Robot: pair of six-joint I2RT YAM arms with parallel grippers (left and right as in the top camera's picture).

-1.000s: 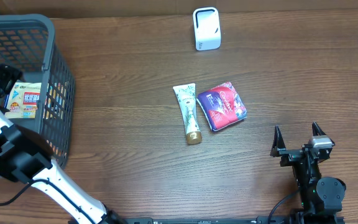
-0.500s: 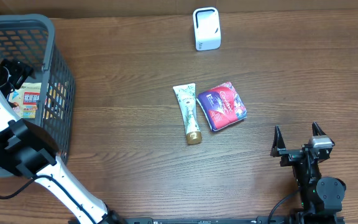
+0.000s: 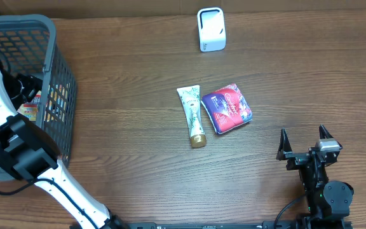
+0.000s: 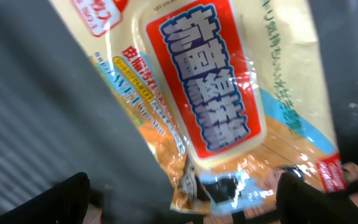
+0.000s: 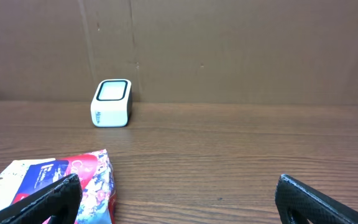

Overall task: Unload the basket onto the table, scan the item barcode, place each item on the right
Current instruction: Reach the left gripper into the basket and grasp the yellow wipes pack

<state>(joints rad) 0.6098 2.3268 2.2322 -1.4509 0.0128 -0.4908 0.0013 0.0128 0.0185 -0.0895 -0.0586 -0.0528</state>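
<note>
both gape empty: left claw (image 4: 188, 202) has neared the wet wipes packet (image 4: 210, 87) in the basket (image 3: 65, 95), grasp likely next; right claw (image 3: 305, 141) idles.

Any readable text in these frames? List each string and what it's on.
Wet wipes packet: big blue Chinese characters on a red panel, tilted; I cannot transcribe them. The smaller lines beside them are blurred.
Tube: print too small to read.
Purple packet: white script, too small to read.
Scanner: small mark on its side, too small to read.
Nothing can be quoted with confidence.
</note>
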